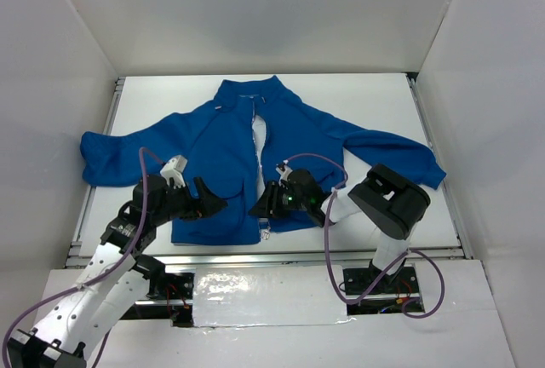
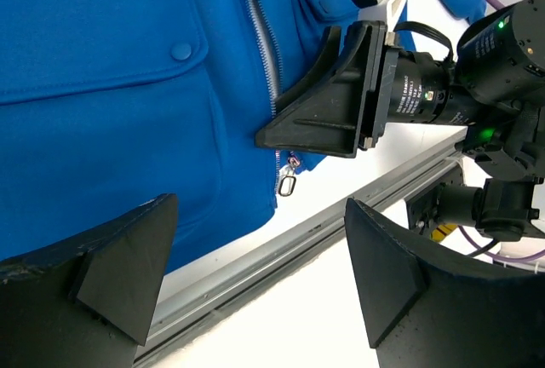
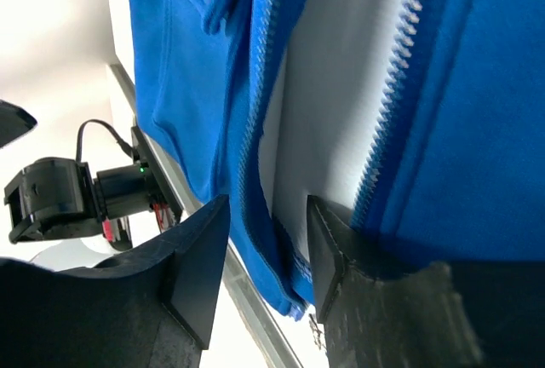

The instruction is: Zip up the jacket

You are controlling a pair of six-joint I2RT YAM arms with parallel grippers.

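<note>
The royal-blue jacket (image 1: 221,155) lay front-up on the table (image 1: 375,104), collar away from the arms. Its zipper (image 2: 260,36) gaped along most of its length, and the small metal pull (image 2: 287,185) sat down at the hem. The right hand (image 3: 268,206) stood with fingers apart astride the lower zipper edge, pinching nothing. The left hand (image 2: 262,202) hung wide open beside it, empty. The step looked like securing the pull: next, one hand should pinch it while the other pins the hem.

No readable text, brand or number on the jacket (image 1: 213,155) or anything else.
</note>
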